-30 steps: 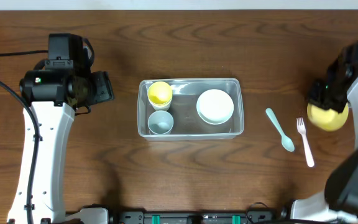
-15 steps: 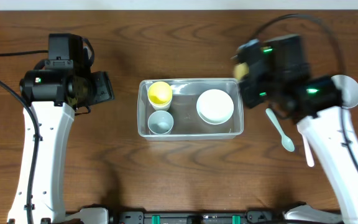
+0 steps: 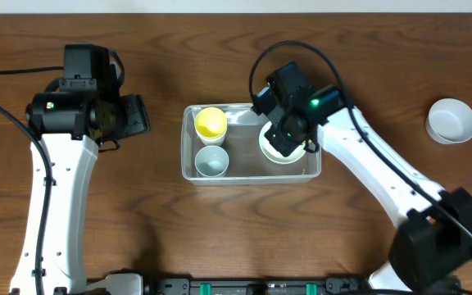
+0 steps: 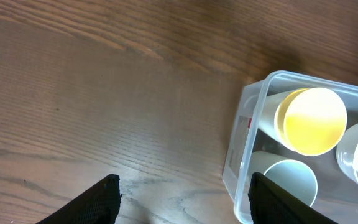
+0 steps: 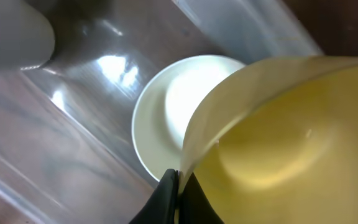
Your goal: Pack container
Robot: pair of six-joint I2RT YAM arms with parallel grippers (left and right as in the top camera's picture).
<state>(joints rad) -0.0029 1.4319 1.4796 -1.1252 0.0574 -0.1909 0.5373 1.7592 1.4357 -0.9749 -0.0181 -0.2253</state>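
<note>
The clear container stands at the table's middle. It holds a yellow cup, a pale blue cup and a white bowl. My right gripper is over the container's right half, above the white bowl. In the right wrist view it is shut on the rim of a yellow bowl, held just above the white bowl. My left gripper is open and empty over bare wood, left of the container.
A second white bowl sits at the far right of the table. The right arm stretches from the front right across to the container and hides the wood beneath it. The left arm stands at the left side.
My right arm swung from the far right to over the container, carrying the yellow bowl. The white bowl at far right came into view. The left arm has not moved.
</note>
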